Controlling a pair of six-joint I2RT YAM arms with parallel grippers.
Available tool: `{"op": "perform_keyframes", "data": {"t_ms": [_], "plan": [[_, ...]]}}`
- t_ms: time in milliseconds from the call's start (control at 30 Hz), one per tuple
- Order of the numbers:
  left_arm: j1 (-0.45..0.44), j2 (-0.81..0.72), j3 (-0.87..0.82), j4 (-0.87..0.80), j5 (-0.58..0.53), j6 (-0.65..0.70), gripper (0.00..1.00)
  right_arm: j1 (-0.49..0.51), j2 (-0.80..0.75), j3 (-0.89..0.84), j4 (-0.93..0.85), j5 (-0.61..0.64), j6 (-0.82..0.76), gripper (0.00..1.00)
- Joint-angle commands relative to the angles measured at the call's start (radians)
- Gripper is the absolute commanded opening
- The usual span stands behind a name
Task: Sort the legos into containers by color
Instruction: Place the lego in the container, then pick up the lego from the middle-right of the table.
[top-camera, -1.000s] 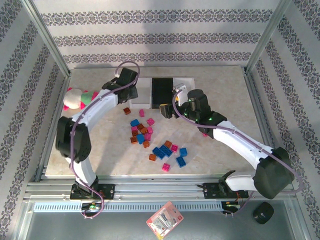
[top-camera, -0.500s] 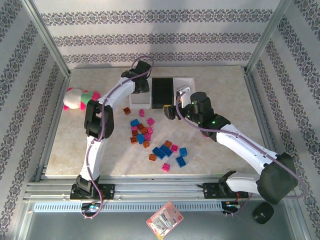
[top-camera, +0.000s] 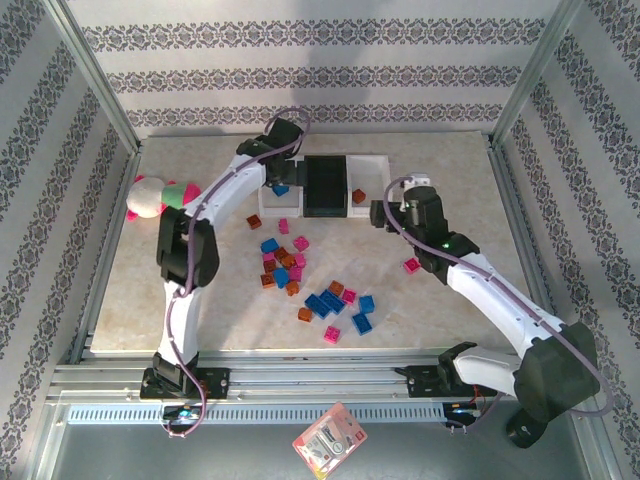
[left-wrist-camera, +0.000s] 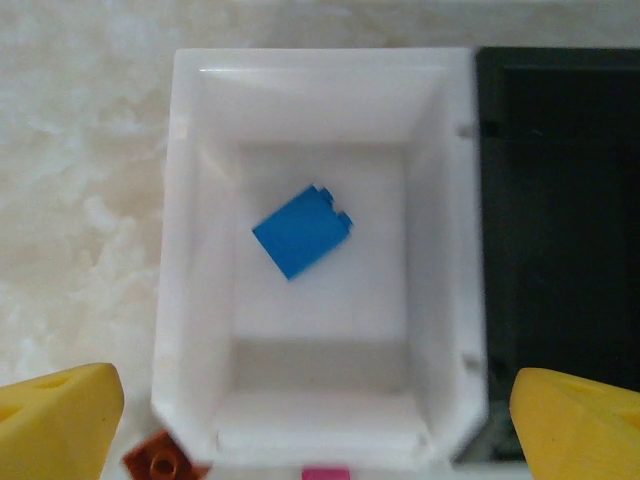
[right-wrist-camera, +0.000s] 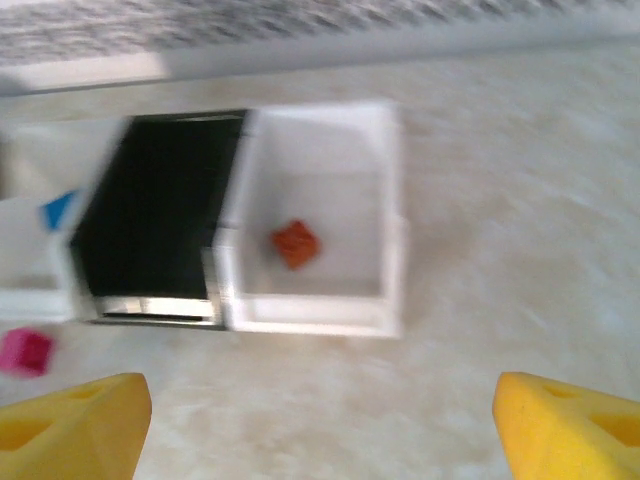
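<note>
My left gripper (top-camera: 279, 175) hangs open over the left white tray (left-wrist-camera: 190, 300), its yellow fingertips (left-wrist-camera: 60, 420) spread wide. One blue lego (left-wrist-camera: 302, 232) lies loose on that tray's floor. The black tray (top-camera: 325, 186) sits in the middle of the row, and the right white tray (right-wrist-camera: 392, 210) holds one orange-brown lego (right-wrist-camera: 295, 243). Just right of and nearer than that tray, my right gripper (top-camera: 382, 212) is open and empty over bare table. The remaining legos (top-camera: 300, 275), in blue, pink and orange-brown, lie scattered mid-table.
A pink-white-green plush toy (top-camera: 152, 195) lies at the table's left edge. A lone pink lego (top-camera: 411, 265) sits under my right forearm. An orange-brown lego (left-wrist-camera: 160, 462) and a pink one (left-wrist-camera: 325, 472) lie just before the left tray.
My left gripper swung right over the left white tray and opened, and the blue lego now lies in it. My right arm drew back to the right, away from the trays.
</note>
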Motion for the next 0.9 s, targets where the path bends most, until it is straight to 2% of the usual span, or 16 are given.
{"op": "perform_keyframes", "data": {"t_ms": [0, 100, 233, 400, 567, 733, 867], "plan": [[-0.082, -0.156, -0.144, 0.134, -0.047, 0.119, 0.99, -0.057, -0.023, -0.05, -0.119, 0.123, 0.206, 0.89], [-0.159, -0.265, -0.333, 0.301, -0.028, 0.214, 0.99, -0.099, -0.022, -0.085, -0.155, 0.124, 0.304, 0.88], [-0.283, -0.401, -0.597, 0.542, 0.011, 0.349, 0.99, -0.102, -0.003, -0.12, -0.18, 0.122, 0.352, 0.88], [-0.403, -0.529, -0.862, 0.767, 0.21, 0.528, 0.99, -0.11, 0.042, -0.164, -0.157, 0.067, 0.408, 0.87], [-0.432, -0.604, -1.081, 1.052, 0.373, 0.542, 0.99, -0.119, 0.135, -0.169, -0.13, -0.006, 0.456, 0.83], [-0.441, -0.615, -1.135, 1.099, 0.405, 0.545, 0.99, -0.121, 0.211, -0.187, -0.086, -0.041, 0.506, 0.79], [-0.442, -0.616, -1.154, 1.129, 0.4, 0.533, 0.99, -0.121, 0.278, -0.187, -0.044, -0.1, 0.527, 0.71]]}}
